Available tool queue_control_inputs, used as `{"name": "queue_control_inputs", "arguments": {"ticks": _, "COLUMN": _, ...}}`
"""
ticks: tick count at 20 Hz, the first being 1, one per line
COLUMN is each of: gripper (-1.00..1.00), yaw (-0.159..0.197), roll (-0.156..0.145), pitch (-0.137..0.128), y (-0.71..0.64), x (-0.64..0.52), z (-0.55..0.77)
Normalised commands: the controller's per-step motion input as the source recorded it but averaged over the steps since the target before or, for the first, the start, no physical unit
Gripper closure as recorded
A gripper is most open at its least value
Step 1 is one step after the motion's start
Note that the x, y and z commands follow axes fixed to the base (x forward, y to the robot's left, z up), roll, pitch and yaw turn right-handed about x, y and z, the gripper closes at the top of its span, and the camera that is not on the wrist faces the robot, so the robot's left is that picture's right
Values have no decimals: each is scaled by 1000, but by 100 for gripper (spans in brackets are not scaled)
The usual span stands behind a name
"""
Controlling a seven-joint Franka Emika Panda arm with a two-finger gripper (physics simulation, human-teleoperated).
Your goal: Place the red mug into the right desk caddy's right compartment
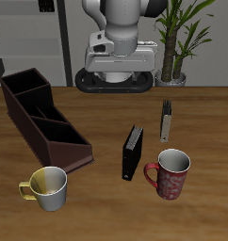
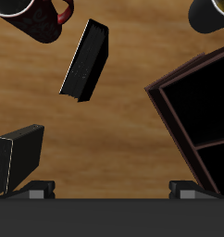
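The red mug (image 1: 171, 175), red with white speckles and grey inside, stands upright near the table's front edge, handle toward a black book; its rim also shows in the wrist view (image 2: 35, 20). The right desk caddy (image 1: 45, 122), long and maroon-brown, lies diagonally across the table from the mug, also in the wrist view (image 2: 192, 111). Its right compartment (image 1: 22, 88) is the tall-walled end farthest back and looks empty. My gripper (image 1: 114, 58) hangs high over the back middle of the table, far from the mug, open and empty (image 2: 112, 191).
A cream-yellow mug (image 1: 48, 186) stands near the front edge by the caddy's sloped low end. A black book (image 1: 133, 152) stands upright between caddy and red mug. A thin grey book (image 1: 167, 120) stands farther back. A potted plant (image 1: 182, 38) is behind the table.
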Motion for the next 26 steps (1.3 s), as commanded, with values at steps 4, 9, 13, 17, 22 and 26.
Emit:
{"name": "queue_control_inputs", "arguments": {"ticks": 4, "gripper": -100, "yaw": -14, "roll": -38, "pitch": -24, "y": 126, "x": 89, "z": 90}}
{"name": "queue_control_inputs", "arguments": {"ticks": 9, "gripper": -100, "yaw": -25, "roll": 1, "pitch": -16, "y": 339, "x": 174, "z": 128}}
{"name": "queue_control_inputs", "arguments": {"ticks": 13, "gripper": -100, "yaw": -2, "roll": 8, "pitch": -16, "y": 536, "x": 265, "z": 142}}
{"name": "queue_control_inputs", "arguments": {"ticks": 17, "gripper": -100, "yaw": 39, "roll": 0, "pitch": -37, "y": 484, "x": 232, "z": 155}}
{"name": "queue_control_inputs", "arguments": {"ticks": 22, "gripper": -100, "yaw": 27, "roll": -19, "pitch": -32, "y": 367, "x": 357, "z": 154}}
{"name": "queue_control_inputs", "arguments": {"ticks": 26, "gripper": -100, "yaw": 29, "roll": -17, "pitch": -23, "y": 218, "x": 269, "z": 72}}
